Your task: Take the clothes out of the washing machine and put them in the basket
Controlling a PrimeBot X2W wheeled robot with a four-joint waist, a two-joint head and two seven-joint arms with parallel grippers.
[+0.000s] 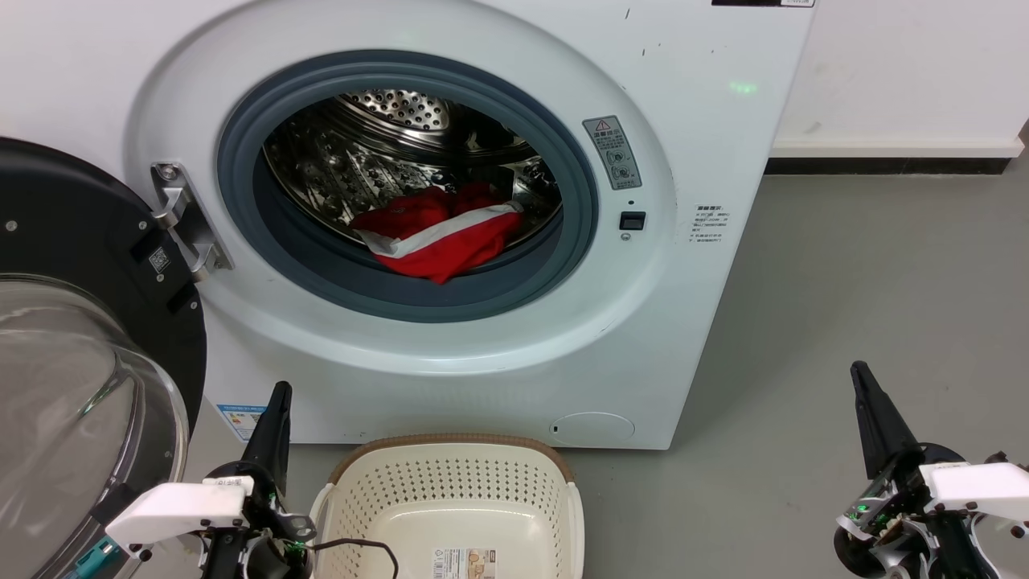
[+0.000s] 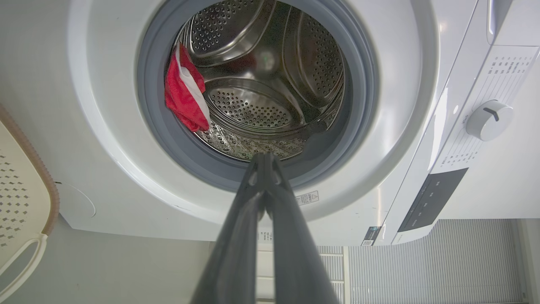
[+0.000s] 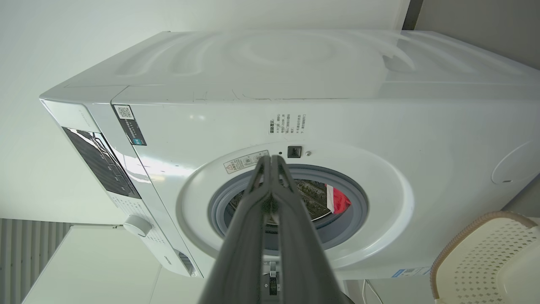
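Clothes (image 1: 438,233) lie inside the washing machine (image 1: 707,129), well apart from my left pincer (image 1: 280,398) and right pincer (image 1: 862,379) — both closed, empty; I can't count garments.

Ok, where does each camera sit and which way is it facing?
Head view: on the head, facing forward and down at the washing machine, its open door, the clothes in the drum and the basket below; left gripper lower left, right gripper lower right.
Left wrist view: on the left wrist, rolled sideways, looking along its shut fingers into the drum.
Right wrist view: on the right wrist, rolled, looking along its shut fingers at the machine's front.
All three share the machine, clothes and basket.
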